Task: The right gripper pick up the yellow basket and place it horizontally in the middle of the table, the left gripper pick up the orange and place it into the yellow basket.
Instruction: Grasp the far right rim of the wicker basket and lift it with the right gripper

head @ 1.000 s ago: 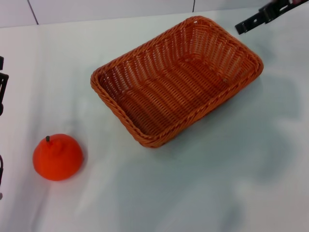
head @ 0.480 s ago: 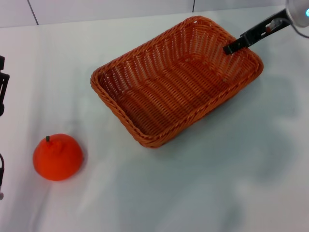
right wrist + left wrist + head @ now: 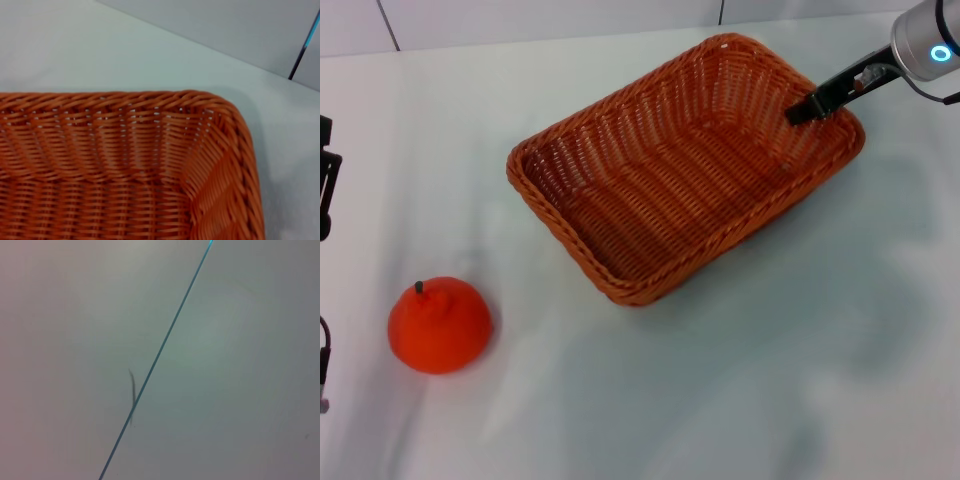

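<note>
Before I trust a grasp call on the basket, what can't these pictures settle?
- Right hand, head view: dark gripper and part of the wrist over the yellow basket rim; open or shut and contact unclear.
- Right wrist view: basket corner only; own fingers absent.
- Left hand: cut off at the head view's edge.
- Left wrist view: neither the orange nor the basket.

Counted one wicker basket (image 3: pixel 686 165), one toy orange (image 3: pixel 439 324), one white-clothed table (image 3: pixel 740 380), and two grippers: right (image 3: pixel 800 111), left (image 3: pixel 326 190).

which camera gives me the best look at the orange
The head view: the orange sits whole on the table, near the left front, apart from the yellow basket. The left wrist view shows no fruit; the right wrist view shows only basket.
</note>
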